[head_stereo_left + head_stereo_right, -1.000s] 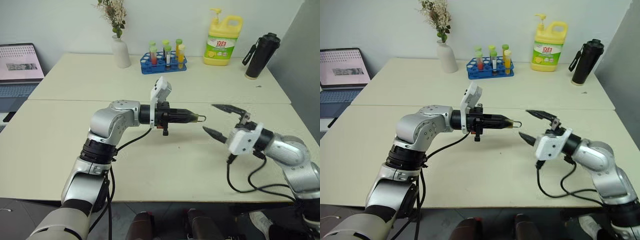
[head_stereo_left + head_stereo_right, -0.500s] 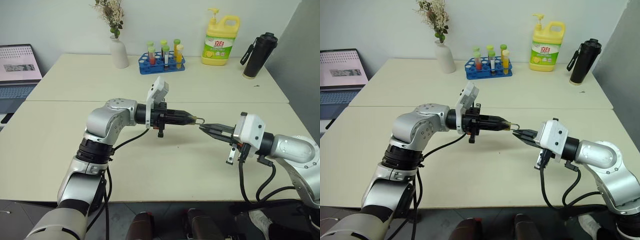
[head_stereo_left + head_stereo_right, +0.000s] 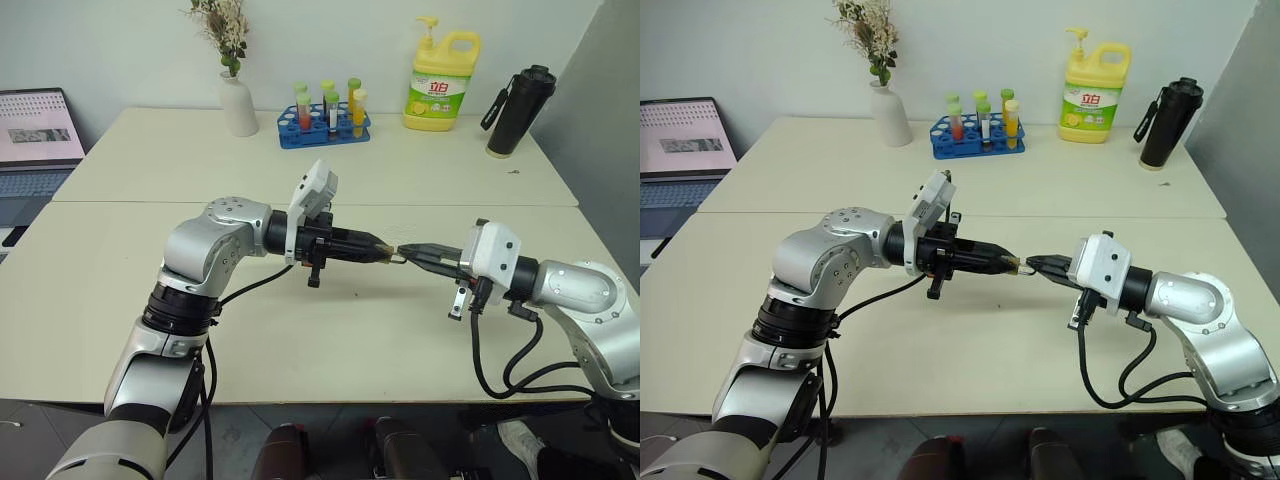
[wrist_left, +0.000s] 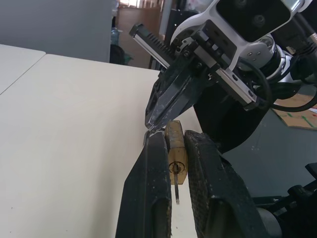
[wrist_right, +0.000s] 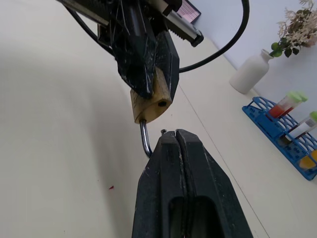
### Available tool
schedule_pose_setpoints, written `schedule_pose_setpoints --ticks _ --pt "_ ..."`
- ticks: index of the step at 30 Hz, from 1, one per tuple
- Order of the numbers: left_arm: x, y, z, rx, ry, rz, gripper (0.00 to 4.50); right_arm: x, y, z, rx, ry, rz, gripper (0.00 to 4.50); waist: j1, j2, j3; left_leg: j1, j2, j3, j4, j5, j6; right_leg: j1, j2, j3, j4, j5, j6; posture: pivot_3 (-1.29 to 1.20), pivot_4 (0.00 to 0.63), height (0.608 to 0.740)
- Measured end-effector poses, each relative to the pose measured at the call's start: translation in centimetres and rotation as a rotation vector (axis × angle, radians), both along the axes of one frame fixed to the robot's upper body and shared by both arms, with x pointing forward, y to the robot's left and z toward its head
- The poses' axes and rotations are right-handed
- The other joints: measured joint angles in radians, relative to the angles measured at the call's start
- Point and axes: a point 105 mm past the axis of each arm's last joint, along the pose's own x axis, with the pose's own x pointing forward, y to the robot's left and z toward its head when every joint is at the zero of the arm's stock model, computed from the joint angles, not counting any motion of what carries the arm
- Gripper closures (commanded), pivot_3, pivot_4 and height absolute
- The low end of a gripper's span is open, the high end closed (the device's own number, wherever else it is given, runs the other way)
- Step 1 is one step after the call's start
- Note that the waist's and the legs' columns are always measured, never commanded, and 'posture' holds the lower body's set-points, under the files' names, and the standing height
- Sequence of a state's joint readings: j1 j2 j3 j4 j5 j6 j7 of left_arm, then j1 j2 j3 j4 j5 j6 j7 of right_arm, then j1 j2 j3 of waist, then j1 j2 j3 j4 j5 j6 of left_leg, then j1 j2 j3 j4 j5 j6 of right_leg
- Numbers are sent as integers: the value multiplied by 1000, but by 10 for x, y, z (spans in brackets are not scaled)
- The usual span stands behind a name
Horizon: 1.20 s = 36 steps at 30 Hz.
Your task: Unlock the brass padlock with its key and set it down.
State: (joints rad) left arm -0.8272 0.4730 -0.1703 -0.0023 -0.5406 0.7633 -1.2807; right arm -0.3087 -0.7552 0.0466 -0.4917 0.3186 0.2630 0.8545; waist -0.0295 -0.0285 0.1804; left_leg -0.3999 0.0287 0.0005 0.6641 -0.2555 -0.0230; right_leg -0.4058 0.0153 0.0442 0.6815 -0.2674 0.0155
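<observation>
1. The right gripper (image 3: 412, 253), wide open a second ago, has snapped shut and moved in to the padlock (image 5: 150, 102) at mid-frame.
2. Its closed tips are at the freed shackle end (image 5: 144, 140); lock likely open.
3. The left gripper (image 3: 382, 249) clamps the padlock body, key (image 4: 176, 189) in the keyhole.

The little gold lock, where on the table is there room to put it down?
The cream table is bare right under the small brass padlock and across the near half. Room also lies between the white vase and the laptop. The far edge is crowded: blue test-tube rack, yellow soap jug, black bottle.
</observation>
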Motion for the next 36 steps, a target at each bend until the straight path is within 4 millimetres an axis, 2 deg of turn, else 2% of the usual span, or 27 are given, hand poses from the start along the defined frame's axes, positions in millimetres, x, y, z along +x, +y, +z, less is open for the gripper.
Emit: schedule_pose_setpoints --ticks 4,11,36 --pt "-2 1 0 -1 3 -12 4354 0 1 -6 -23 17 25 4500 0 0 0 0 0 0 0 0 0 0 0 0 0 0 0 0 150 740" --pt "-3 3 -2 6 17 -15 4354 2 5 -1 -50 11 72 4500 0 0 0 0 0 0 0 0 0 0 0 0 0 0 0 0 150 740" --pt "-8 3 -1 -4 39 -35 4354 -3 6 -13 -58 110 86 4500 0 0 0 0 0 0 0 0 0 0 0 0 0 0 0 0 150 740"
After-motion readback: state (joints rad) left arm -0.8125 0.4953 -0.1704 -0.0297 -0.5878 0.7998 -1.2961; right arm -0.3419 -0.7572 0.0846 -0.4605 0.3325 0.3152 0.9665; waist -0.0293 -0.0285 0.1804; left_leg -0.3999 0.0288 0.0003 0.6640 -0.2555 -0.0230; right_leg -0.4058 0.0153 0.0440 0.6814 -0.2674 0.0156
